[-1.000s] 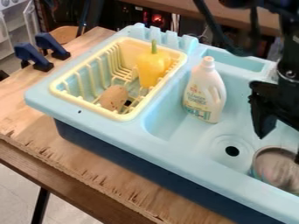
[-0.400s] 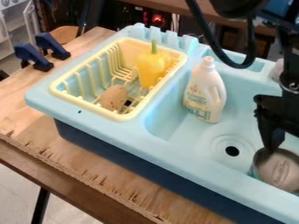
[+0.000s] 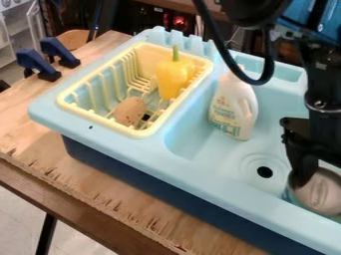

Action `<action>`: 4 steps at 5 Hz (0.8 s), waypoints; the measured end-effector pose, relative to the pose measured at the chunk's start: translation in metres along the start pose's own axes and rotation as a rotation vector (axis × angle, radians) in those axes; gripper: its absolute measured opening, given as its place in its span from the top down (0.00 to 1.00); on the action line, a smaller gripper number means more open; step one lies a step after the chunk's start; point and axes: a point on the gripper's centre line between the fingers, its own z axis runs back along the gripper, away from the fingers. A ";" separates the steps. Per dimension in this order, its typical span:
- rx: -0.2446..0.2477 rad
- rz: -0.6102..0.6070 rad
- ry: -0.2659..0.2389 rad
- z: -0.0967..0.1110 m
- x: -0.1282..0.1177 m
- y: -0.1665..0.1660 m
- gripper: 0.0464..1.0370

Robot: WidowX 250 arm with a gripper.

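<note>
can (image 3: 321,193) sits in the sink (image 3: 190,142), near the drain (image 3: 265,172); the gripper (image 3: 305,172) is at its rim, jaws open or closed, one cannot tell.

Sink (image 3: 133,149) and clamps (image 3: 33,63) on wooden table (image 3: 86,179)

Bottle (image 3: 233,109) partly behind cable (image 3: 214,40); can (image 3: 319,193) cut off by right edge.

Bright, diffuse light across the sink (image 3: 154,149), soft shading in its basin (image 3: 188,133), red glow (image 3: 178,21) in the dim background (image 3: 136,21)
</note>
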 end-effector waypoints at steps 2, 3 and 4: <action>-0.007 0.042 0.048 0.003 -0.007 0.015 0.04; 0.052 0.053 0.124 0.001 -0.004 0.024 0.04; 0.123 0.043 0.201 -0.001 0.000 0.033 0.04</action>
